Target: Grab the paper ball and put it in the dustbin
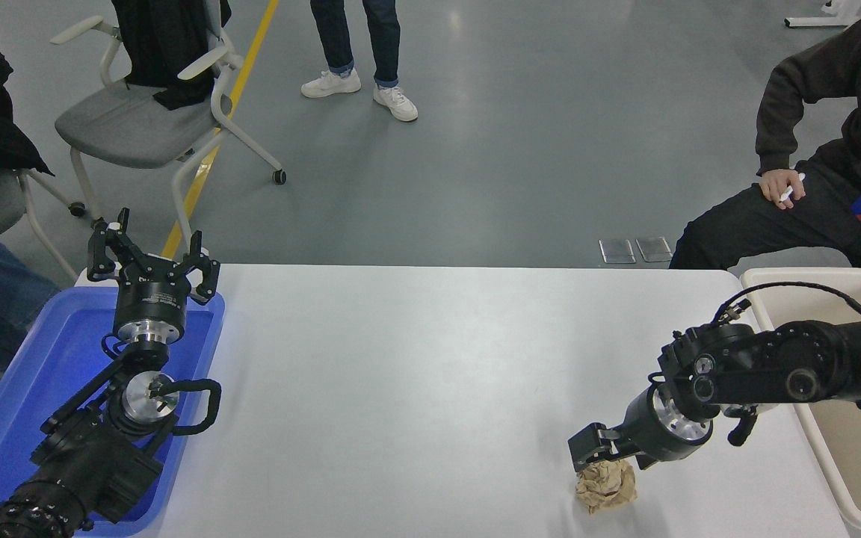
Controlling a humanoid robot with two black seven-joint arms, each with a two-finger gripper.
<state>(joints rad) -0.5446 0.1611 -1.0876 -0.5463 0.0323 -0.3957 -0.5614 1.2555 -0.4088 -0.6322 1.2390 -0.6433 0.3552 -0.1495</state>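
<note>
The paper ball [607,486], a crumpled tan-brown wad, lies on the white table [415,373] near its front right. My right gripper [613,457] hangs right over the ball's top, open, with one finger at the ball's upper left edge and the other at its upper right. The ball still rests on the table. The cream-beige dustbin [832,482] stands at the table's right edge, behind my right arm. My left gripper [150,258] is parked open at the lower left.
A shallow blue tray [27,388] lies under the left arm. A person in dark clothes [834,187] sits at the far right behind the dustbin. Another person [359,45] stands beyond the table. A grey chair [139,127] is at the far left.
</note>
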